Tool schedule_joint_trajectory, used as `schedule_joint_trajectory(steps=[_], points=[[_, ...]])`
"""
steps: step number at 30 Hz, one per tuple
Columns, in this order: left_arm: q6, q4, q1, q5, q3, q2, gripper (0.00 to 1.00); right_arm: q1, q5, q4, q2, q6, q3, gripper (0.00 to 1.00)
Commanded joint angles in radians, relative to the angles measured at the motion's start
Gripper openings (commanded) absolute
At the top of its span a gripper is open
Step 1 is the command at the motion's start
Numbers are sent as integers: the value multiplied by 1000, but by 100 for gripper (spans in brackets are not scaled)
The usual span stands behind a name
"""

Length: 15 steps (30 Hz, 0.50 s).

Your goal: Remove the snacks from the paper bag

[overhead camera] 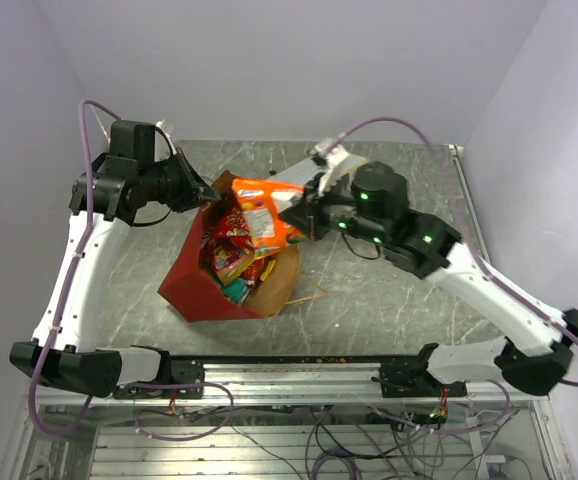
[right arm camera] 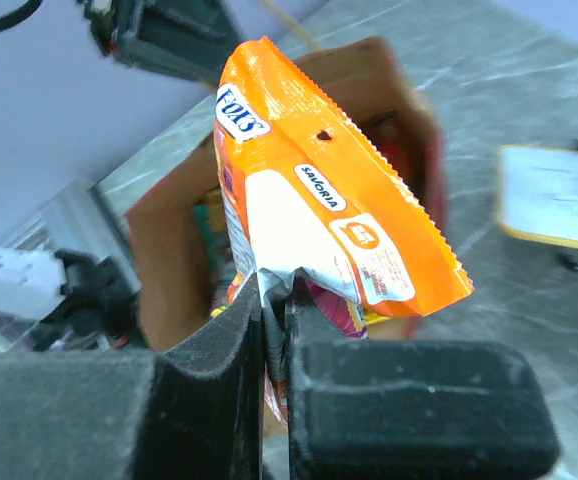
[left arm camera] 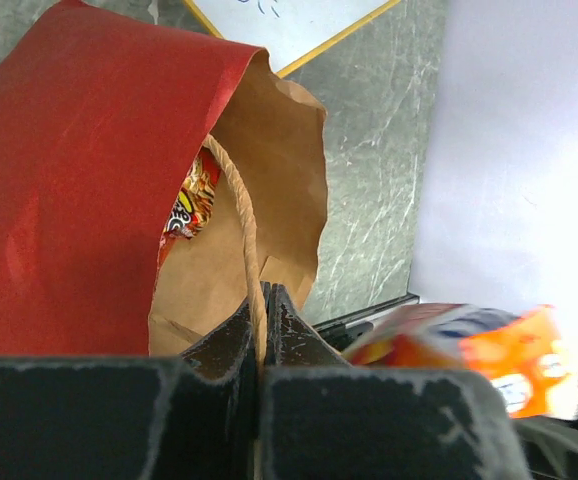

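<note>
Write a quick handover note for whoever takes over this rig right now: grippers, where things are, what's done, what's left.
Left gripper: shut on the string handle of the large red paper bag.
Right gripper: shut on an orange crinkly foil snack packet, raised over the bag's mouth.
Done: that packet lifted out.
Left: set it on the table; several packets are inside the bag.

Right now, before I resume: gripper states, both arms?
Left gripper: shut on the paper bag, pinching its string handle.
Right gripper: shut on an orange snack packet.
</note>
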<state>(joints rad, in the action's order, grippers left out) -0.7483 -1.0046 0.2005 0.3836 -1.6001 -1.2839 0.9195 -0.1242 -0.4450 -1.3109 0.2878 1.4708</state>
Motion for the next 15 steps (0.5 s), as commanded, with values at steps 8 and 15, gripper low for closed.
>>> schedule_joint_trajectory(steps=[8, 15], points=[[-22, 46, -1, 16, -19, -24, 7, -42, 961, -51, 301, 68, -251, 0], [-9, 35, -1, 38, -46, -48, 7, -392, 735, -154, 222, 270, -332, 0]])
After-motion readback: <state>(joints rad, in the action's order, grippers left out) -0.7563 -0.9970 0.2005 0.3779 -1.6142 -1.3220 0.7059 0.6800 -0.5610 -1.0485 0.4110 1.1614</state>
